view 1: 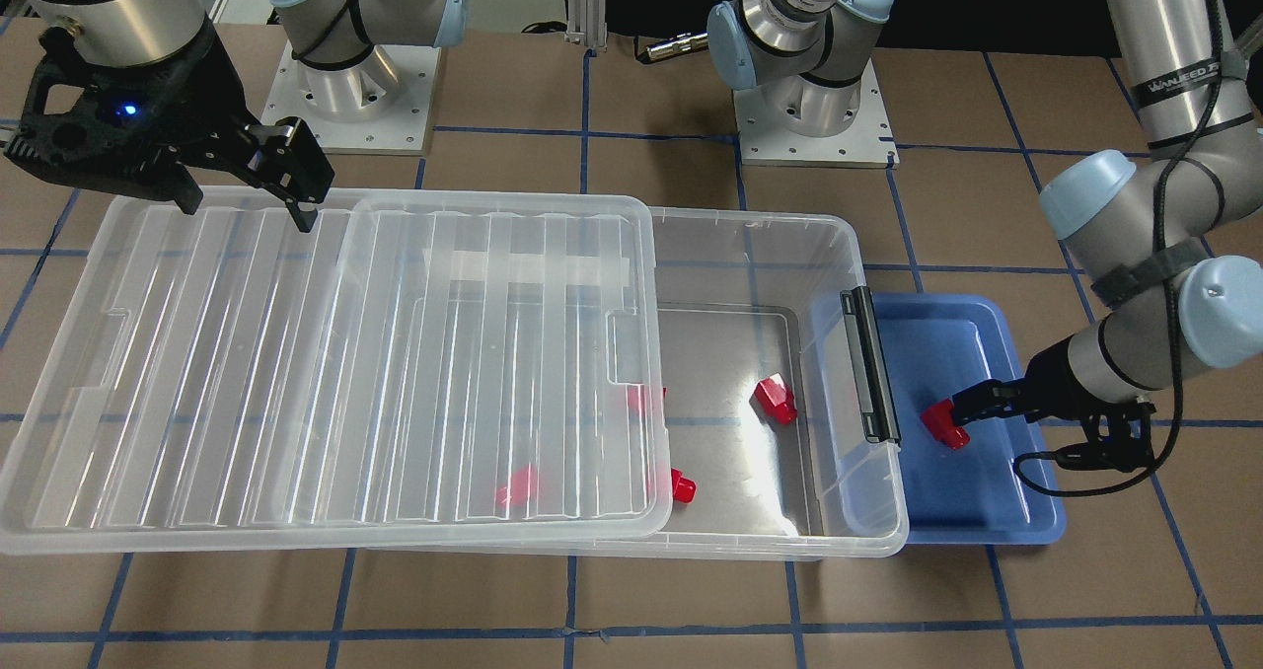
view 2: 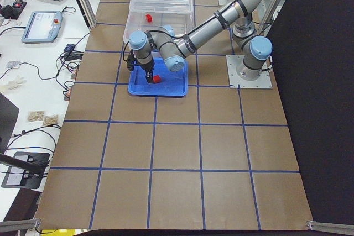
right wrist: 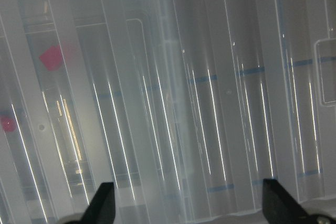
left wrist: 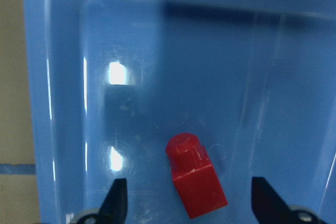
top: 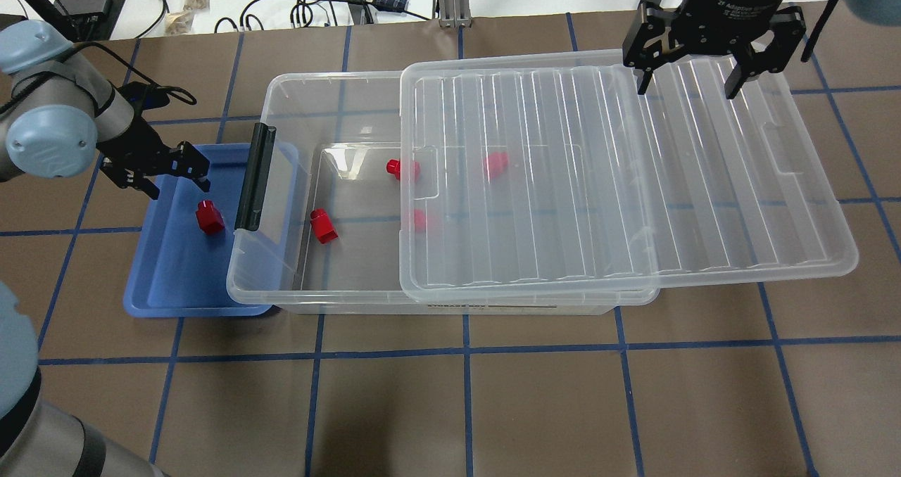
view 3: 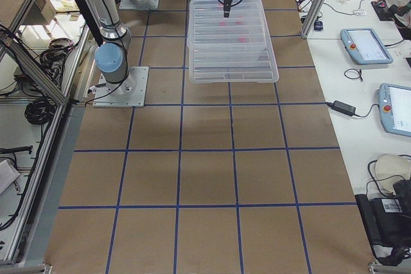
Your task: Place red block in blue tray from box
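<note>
A small bright red plastic block point(left wrist: 195, 182), smooth with a soft sheen, lies in a shallow light-blue plastic tray point(left wrist: 52, 103) whose glossy floor mirrors the lamps. The large clear plastic box point(top: 338, 111) is smooth and shiny. Its ribbed translucent plastic lid point(top: 598, 181) catches long streaks of light. The black latch bar point(top: 253, 167) has a dull gloss. The brown counter point(top: 493, 406) looks matt, like cardboard, crossed by blue tape lines point(top: 394, 355). A silver metal arm tube point(view 1: 1154, 18) looks brushed. The right end effector point(top: 687, 88) is matt black.

Brown table point(top: 542, 414) gridded with blue tape point(top: 467, 392); white bench point(view 3: 324, 62) carries tablets point(view 3: 366, 46).
</note>
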You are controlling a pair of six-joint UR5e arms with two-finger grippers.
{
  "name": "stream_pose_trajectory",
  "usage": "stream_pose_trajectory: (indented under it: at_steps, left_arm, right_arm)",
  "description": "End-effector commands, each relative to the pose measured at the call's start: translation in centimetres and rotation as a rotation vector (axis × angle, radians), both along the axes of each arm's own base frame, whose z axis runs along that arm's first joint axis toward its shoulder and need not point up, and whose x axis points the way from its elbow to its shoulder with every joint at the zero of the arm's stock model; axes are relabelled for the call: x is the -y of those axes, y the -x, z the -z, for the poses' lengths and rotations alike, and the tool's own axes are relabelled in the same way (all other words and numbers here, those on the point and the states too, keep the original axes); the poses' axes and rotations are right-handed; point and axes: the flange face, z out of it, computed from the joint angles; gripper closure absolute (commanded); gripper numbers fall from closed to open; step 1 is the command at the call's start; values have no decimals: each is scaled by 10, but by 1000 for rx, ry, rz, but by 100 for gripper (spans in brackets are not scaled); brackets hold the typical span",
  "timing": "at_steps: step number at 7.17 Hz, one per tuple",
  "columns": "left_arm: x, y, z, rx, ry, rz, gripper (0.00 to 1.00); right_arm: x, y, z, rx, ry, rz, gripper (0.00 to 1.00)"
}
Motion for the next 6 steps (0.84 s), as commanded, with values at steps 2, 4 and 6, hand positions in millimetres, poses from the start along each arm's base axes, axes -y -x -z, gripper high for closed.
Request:
stream_pose_trajectory:
  at_steps: [2, 4, 6]
  left_arm:
    - [-15, 16, -148, 38, -3, -57, 0]
    - [-48, 46, -202, 54, 36, -30, 0]
    - [-63, 105, -212, 63, 47, -16, 0]
  right_arm:
    - [10, 67, -1, -39, -17, -53, 0]
    - [14, 139, 2, -39, -32, -143, 0]
    - [15, 219, 18, -18, -64, -192, 0]
